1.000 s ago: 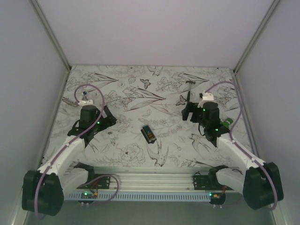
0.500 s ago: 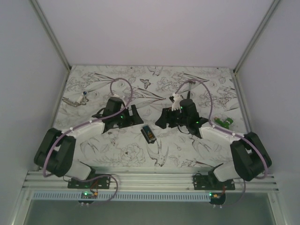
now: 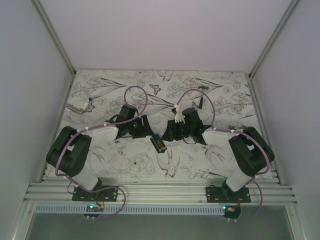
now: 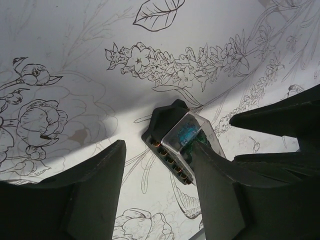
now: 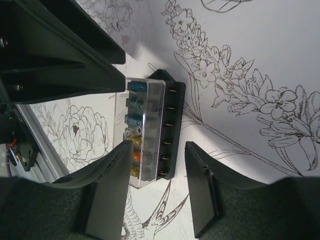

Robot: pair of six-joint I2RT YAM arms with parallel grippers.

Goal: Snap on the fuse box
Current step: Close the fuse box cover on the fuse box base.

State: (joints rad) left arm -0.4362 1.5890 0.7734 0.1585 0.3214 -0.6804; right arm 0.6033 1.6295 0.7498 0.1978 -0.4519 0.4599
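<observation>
Black plastic fuse box (image 3: 159,142) w/ clear cover, orange/blue bits beneath. Lies flat approx. mid-table on floral-print cloth (image 3: 120,165). Open cloth runs from box to near rail (image 3: 160,189); side walls well apart.
Left gripper (image 4: 157,152): comes in from left, jaws apart, box betw. them; one finger overlaps box edge, other stands off.
Right gripper (image 5: 160,150): from right, jaws apart, straddling box end; contact can't be told.
Box underside hidden; overhead view too small for detail.

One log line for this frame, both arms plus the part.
fuse box: flat on table | left gripper: open, straddling box | right gripper: open, straddling box | held: nothing
</observation>
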